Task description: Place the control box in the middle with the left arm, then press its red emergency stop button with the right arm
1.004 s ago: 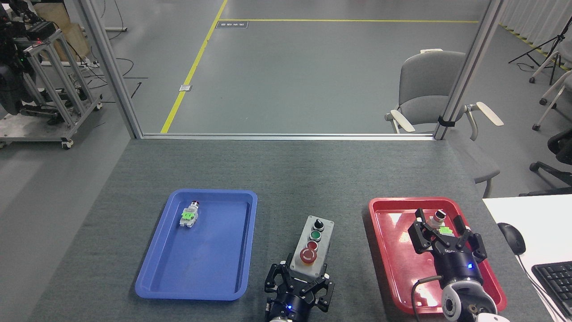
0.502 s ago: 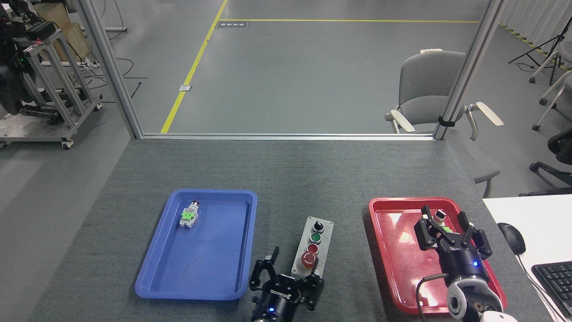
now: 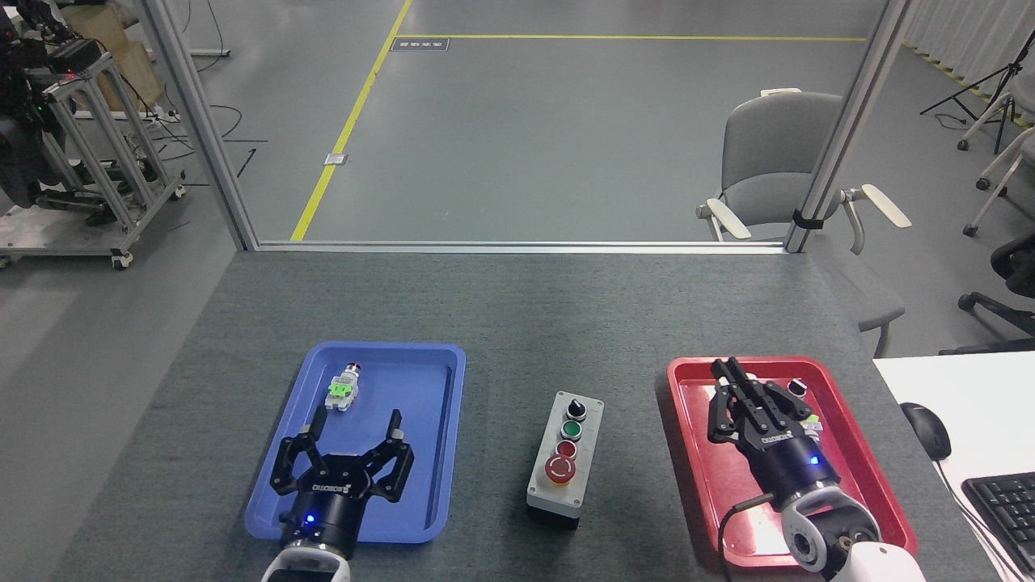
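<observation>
the control box (image 3: pixel 564 458) sits alone on the dark grey surface (image 3: pixel 517 323), in the bare stretch between the blue tray (image 3: pixel 275 485) and the red tray (image 3: pixel 695 453), touching neither claw. its row runs black knob, green button, small red button, large red button (image 3: pixel 559 469) nearest the robot. the left claw (image 3: pixel 356 422) hangs over the blue tray with its fingers spread apart, released and grasping nothing. the right claw (image 3: pixel 732 373) is over the red tray, its fingers drawn close together, clenched. a small push-button part (image 3: pixel 343 390) lies in the blue tray's far corner.
</observation>
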